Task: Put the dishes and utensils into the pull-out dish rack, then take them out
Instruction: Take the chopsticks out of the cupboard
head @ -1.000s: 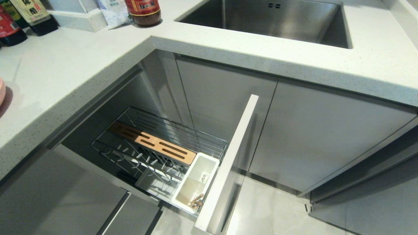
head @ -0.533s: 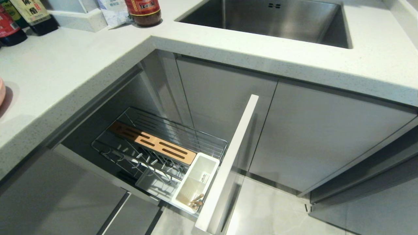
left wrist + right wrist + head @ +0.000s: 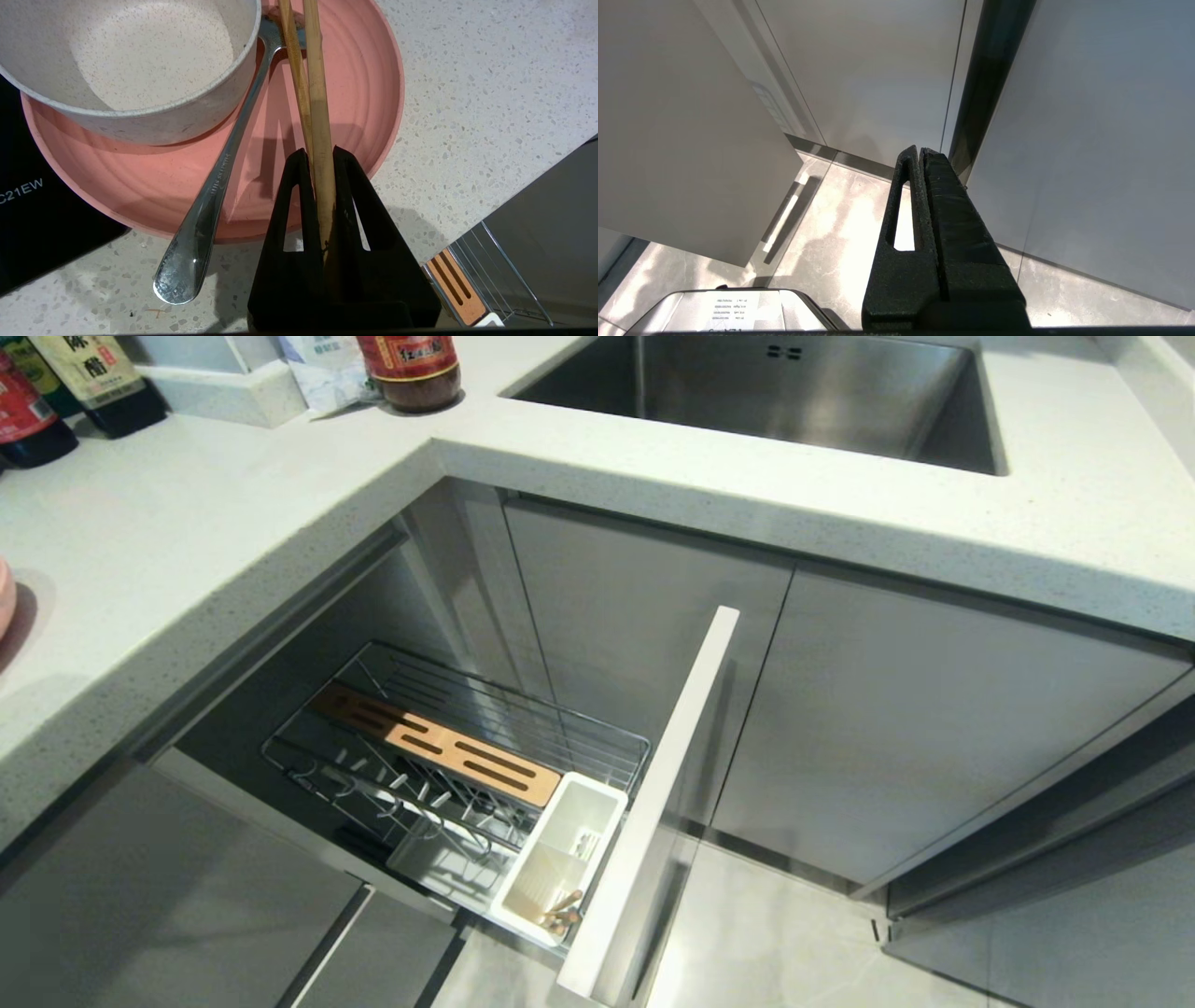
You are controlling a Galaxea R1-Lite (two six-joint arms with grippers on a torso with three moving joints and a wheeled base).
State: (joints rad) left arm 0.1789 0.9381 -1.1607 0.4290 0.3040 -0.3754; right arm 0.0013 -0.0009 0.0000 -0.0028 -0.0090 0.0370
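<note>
My left gripper (image 3: 317,151) is shut on the wooden chopsticks (image 3: 319,93) at their thick ends. They reach out over the pale-pink plate (image 3: 364,93) on the counter. The speckled cream bowl (image 3: 140,60) sits on that plate, and the silver fork (image 3: 219,177) leans beside it, handle past the plate's rim. In the head view only a sliver of the plate (image 3: 4,602) shows at the far left. The dish rack (image 3: 597,747) is pulled out below the counter, with wooden strip (image 3: 439,747) and white utensil cup (image 3: 597,798). My right gripper (image 3: 920,149) hangs shut and empty above the floor.
The rack's white panel front (image 3: 653,803) juts into the floor space. A steel sink (image 3: 794,392) is set in the counter behind, and sauce bottles (image 3: 411,369) stand at the back left. A black hob (image 3: 37,210) borders the plate. Something small and brown (image 3: 560,910) lies in the cup.
</note>
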